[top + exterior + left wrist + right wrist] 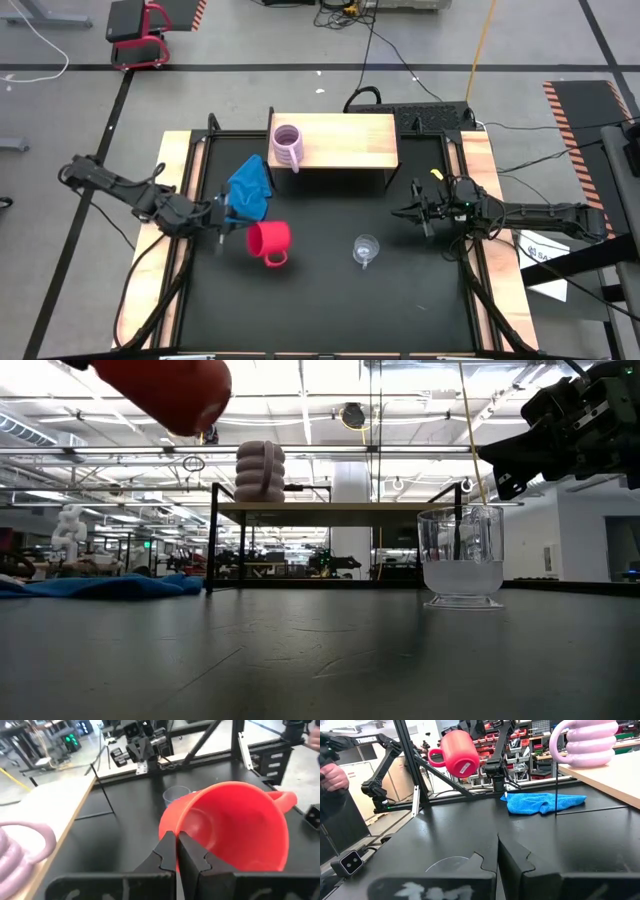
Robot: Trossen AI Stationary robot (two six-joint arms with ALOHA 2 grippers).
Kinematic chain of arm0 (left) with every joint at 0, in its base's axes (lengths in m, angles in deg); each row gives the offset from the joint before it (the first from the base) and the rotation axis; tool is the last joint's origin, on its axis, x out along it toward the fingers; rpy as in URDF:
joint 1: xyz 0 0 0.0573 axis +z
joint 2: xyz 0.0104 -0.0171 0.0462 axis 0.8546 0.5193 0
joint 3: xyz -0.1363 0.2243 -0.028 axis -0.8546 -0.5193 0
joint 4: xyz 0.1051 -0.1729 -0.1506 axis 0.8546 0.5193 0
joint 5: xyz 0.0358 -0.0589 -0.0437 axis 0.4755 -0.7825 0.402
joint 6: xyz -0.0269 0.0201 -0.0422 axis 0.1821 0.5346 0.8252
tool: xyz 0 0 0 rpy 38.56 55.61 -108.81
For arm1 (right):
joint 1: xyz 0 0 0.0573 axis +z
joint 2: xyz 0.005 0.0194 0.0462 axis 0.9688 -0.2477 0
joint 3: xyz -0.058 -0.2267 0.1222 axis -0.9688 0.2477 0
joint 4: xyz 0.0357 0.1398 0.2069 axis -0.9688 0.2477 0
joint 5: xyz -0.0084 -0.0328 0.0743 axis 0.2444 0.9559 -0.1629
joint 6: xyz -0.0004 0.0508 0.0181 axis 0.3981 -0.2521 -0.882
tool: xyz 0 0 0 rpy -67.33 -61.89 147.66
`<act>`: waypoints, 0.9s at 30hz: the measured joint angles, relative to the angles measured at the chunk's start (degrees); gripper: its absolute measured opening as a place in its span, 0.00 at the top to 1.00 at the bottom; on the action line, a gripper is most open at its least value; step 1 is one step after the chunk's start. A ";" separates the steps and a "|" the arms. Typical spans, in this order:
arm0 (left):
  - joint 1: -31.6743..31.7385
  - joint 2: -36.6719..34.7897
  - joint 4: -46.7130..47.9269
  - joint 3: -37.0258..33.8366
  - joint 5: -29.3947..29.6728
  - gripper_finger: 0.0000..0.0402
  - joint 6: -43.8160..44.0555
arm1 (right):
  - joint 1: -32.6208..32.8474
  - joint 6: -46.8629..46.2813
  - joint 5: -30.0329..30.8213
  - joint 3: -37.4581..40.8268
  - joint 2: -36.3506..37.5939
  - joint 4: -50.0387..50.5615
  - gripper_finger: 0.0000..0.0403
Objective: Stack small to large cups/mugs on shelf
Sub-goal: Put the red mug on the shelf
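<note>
A ribbed lilac-pink mug stands upright on the left end of the light-wood shelf at the table's far side. My left gripper holds a red mug above the table's left half; the low view shows this mug well clear of the surface. The clear glass cup rests on its base on the black table, right of the red mug. My right gripper hovers shut at the table's right side, beyond the glass cup, touching nothing. My left gripper pinches the red mug's rim, one finger outside the wall and one inside the mouth. The fingers come nearly level from the table's left. The mug hangs lifted clear, tipped on its side, mouth toward the gripper, handle on the side away from the fingers.
A crumpled blue cloth lies on the table left of the shelf, just beyond the left gripper. Pale wooden rails border the table's left and right sides. A person's hand shows beyond the table.
</note>
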State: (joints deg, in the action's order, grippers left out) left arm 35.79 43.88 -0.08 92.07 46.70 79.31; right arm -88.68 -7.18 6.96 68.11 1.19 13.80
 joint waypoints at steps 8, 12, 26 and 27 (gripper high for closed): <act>6.63 2.15 -7.34 -2.69 -3.43 1.00 -5.25 | 0.00 0.22 0.01 0.00 0.00 0.00 1.00; 12.06 5.39 -12.22 -2.79 -6.26 1.00 -7.76 | 0.00 0.22 0.02 -0.02 0.00 0.00 1.00; 34.03 16.29 -24.52 3.31 -22.51 1.00 -13.26 | 0.00 -0.15 0.02 -0.01 0.01 0.01 1.00; 35.01 16.90 -24.58 4.03 -23.90 1.00 -13.58 | -0.02 -0.15 0.02 0.00 0.00 0.00 1.00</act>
State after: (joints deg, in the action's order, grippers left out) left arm 70.81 60.78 -24.66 96.11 22.80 65.73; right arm -88.70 -7.34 6.98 68.11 1.19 13.80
